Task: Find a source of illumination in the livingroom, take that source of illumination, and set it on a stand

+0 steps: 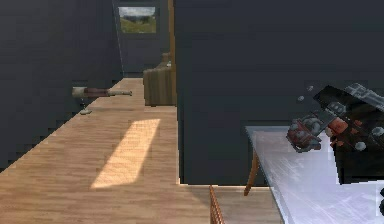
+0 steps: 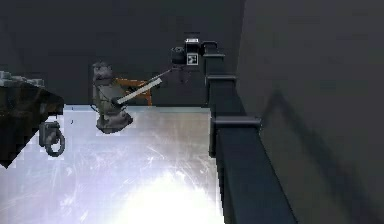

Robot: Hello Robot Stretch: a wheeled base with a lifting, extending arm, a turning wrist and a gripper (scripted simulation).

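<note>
The arm reaches out along the table's right edge. The gripper slants down and to the left from it, over the far part of the glossy grey top.

At the gripper's end there is a small grey thing, upright and lumpy, standing on or just above the tabletop. It may be the light the task asks for, but from here I can't be sure. I cannot tell how the jaws stand. With that thing right at the fingers and the table behind it, I also can't tell whether the gripper holds it, touches it or only sits near it.

Just behind the grey thing, a brown chair shows past the table's far edge.

On the arm side view's left, a dark heap lies on the table. A small ring-shaped piece sits just beside it, well apart from the gripper. The same heap shows at the forward view's right, on the table.

Ahead, a wood-floored hall runs between dark walls. A tan box stands against the right wall. A long brown object lies on the floor at the left. A picture hangs on the end wall.
</note>
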